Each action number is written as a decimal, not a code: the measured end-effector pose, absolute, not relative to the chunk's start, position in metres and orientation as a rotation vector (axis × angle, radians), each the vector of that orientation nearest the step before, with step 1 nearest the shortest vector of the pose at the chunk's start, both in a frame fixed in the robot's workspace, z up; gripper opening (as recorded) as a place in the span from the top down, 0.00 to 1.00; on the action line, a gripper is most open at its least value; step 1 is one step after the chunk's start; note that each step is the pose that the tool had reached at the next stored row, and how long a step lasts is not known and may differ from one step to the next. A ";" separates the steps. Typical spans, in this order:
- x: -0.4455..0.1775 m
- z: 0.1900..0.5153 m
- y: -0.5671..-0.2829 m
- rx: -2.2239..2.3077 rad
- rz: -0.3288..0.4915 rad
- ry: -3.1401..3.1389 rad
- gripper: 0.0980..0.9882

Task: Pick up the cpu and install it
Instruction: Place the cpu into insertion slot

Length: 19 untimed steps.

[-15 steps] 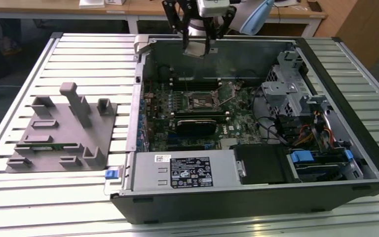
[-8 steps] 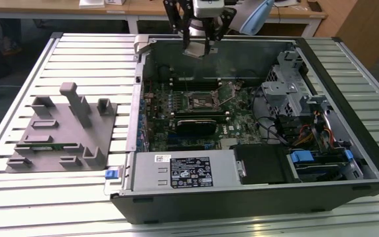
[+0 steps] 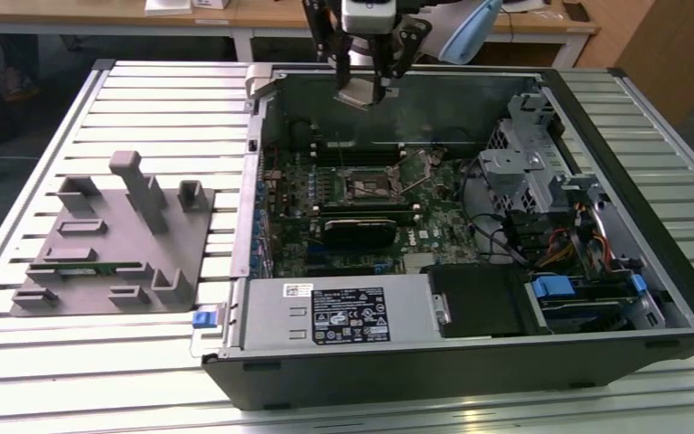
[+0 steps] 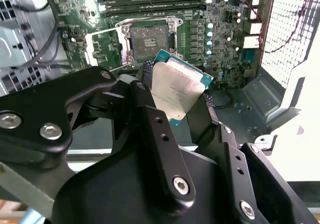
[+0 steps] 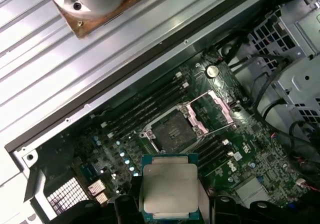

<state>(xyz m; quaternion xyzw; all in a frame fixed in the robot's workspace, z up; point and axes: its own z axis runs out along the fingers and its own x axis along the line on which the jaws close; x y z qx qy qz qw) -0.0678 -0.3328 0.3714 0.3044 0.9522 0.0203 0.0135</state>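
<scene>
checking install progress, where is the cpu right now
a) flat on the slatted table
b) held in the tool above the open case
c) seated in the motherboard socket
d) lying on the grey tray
b: the tool grips the cpu by its edges above the motherboard, whose socket stands open and bare.

My arm hangs down at the far side of the scene, hand [image 3: 365, 83] pointing downward, both black fingers [image 4: 150, 114] clamped on the cpu [image 4: 177, 86], held aloft.
</scene>
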 end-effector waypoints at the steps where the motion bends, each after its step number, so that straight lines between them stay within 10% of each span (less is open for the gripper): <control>1: -0.068 0.371 -0.333 0.962 0.063 2.961 0.52; 19: -0.068 0.367 -0.333 1.339 0.056 2.805 0.52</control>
